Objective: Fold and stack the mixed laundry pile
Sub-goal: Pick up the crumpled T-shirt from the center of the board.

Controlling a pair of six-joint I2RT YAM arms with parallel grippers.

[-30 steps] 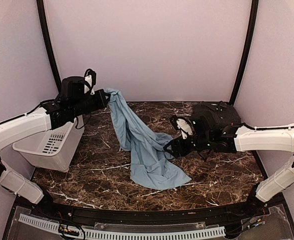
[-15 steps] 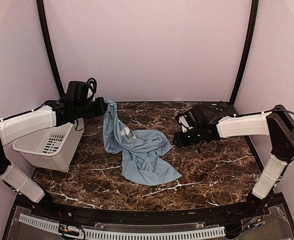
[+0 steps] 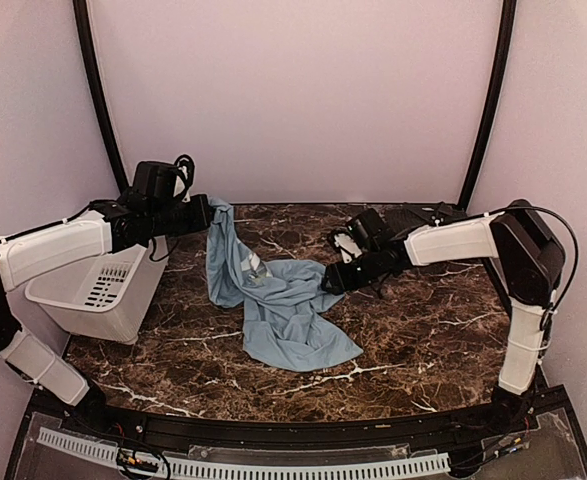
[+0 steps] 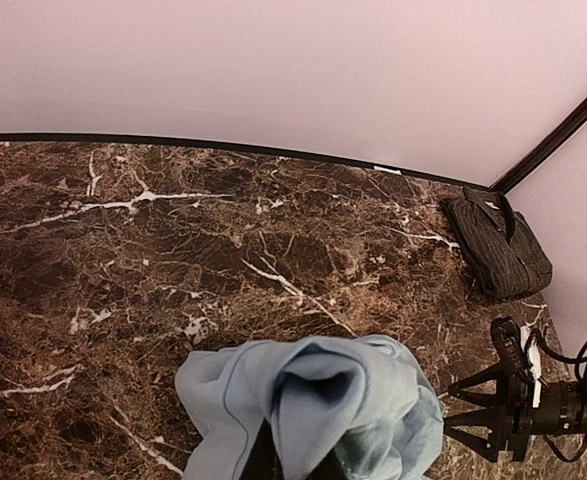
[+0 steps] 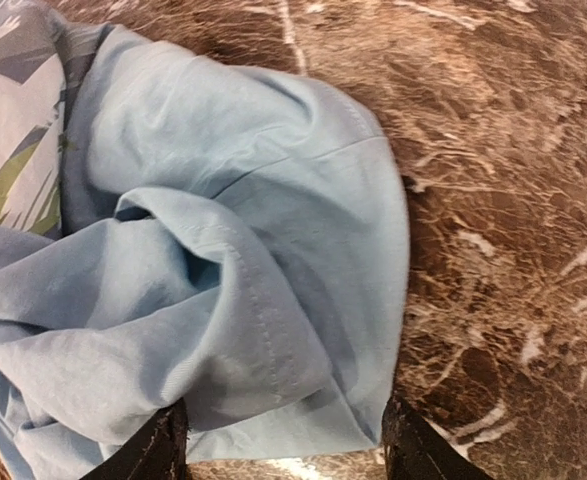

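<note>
T-shirt (image 3: 288, 312) stays clamped in left pincer (image 3: 207, 212); right pincer (image 3: 329, 282), apart, has reached it.

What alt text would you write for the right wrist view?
A crumpled light blue T-shirt lies on a brown marbled table. The right gripper is open, its dark fingertips straddling the shirt's near edge.

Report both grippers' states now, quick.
Left gripper: shut on the light blue T-shirt, holding one end raised.
Right gripper: open, fingers on either side of a fold of the T-shirt, not clamped.
</note>
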